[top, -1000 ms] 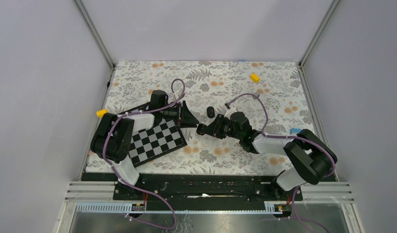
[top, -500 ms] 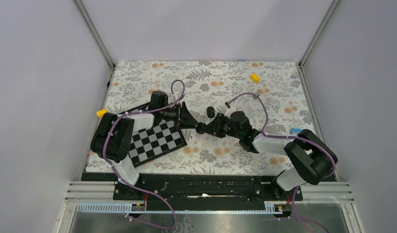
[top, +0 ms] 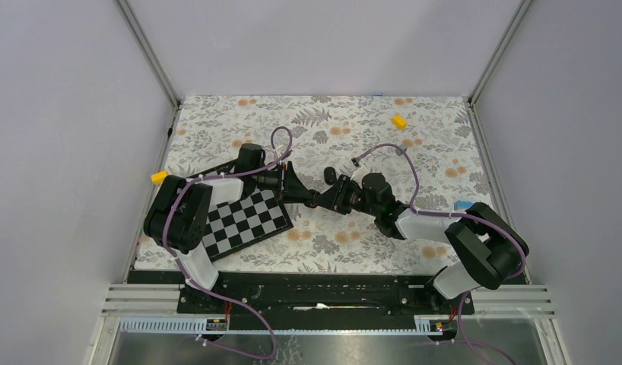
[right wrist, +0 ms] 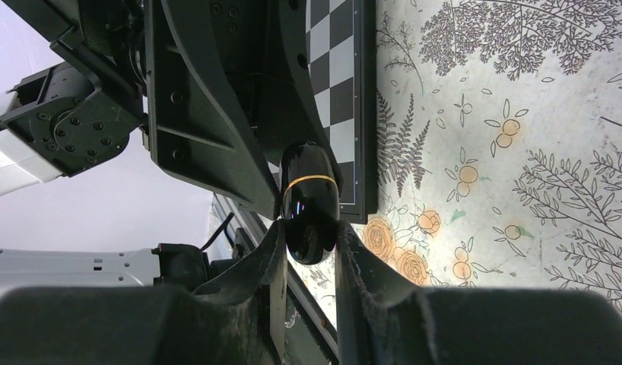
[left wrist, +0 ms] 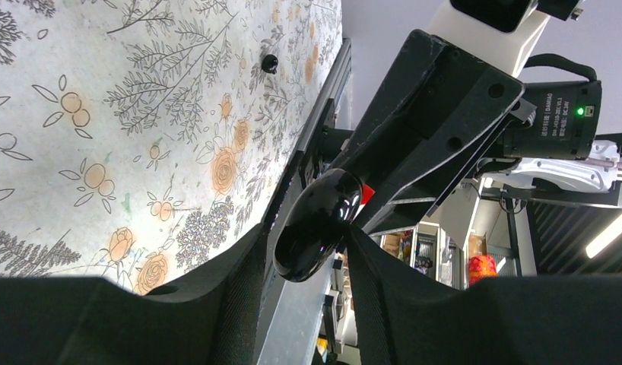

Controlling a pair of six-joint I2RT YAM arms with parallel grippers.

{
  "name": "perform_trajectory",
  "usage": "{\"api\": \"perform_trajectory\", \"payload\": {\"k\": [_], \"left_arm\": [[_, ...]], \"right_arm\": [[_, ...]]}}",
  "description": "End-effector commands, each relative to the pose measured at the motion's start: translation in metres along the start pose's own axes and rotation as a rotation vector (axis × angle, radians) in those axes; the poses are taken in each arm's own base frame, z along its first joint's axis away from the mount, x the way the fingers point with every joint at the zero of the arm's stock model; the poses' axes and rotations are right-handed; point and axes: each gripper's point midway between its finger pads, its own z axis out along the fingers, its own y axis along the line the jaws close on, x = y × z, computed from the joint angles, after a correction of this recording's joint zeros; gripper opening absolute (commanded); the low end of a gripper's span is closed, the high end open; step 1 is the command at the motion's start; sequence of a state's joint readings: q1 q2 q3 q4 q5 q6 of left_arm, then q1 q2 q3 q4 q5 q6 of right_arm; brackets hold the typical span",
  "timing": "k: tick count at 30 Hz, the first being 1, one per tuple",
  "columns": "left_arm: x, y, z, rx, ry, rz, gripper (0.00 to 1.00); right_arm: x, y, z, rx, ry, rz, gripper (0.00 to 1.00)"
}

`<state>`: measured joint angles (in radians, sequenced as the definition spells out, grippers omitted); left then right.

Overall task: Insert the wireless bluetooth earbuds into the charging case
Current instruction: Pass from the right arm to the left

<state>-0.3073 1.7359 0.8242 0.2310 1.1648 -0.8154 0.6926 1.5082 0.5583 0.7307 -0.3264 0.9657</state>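
I see the right gripper (right wrist: 309, 237) clenched on the case (right wrist: 309, 194) and the left gripper closing around it, above the cloth (left wrist: 103, 114); 1 earbud (left wrist: 269, 62) lies well apart. If I pull unevenly — the glossy shell could slip and drop.

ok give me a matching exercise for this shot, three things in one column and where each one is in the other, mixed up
Things:
1. charging case
2. chessboard
3. small blue piece

Places:
a. at the right edge of the table
b. lying flat on the left side of the table
c. held above the table by the right gripper

Pairs: 1-c, 2-b, 3-a
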Motion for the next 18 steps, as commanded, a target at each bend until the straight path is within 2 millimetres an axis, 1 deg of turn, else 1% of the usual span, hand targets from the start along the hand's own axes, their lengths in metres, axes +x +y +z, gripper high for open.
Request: {"api": "perform_trajectory", "payload": {"k": [1,6,13,16,18], "left_arm": [[-0.004,-0.011,0.002,0.045,0.009,0.056,0.42],[-0.004,-0.024,0.001,0.115,0.003,0.053,0.36],[-0.002,-0.039,-0.002,0.207,-0.003,0.039,0.34],[-0.001,-0.050,-0.005,0.258,-0.008,0.040,0.30],[0.000,-0.058,-0.008,0.300,-0.012,0.042,0.26]], "right_arm": [[-0.018,0.033,0.002,-0.112,-0.042,-0.021,0.14],[-0.017,0.030,0.004,-0.103,-0.040,-0.009,0.15],[-0.015,0.028,0.006,-0.150,-0.036,0.060,0.15],[-0.014,0.028,0.007,-0.178,-0.030,0.092,0.14],[-0.011,0.026,0.009,-0.181,-0.017,0.105,0.14]]}}
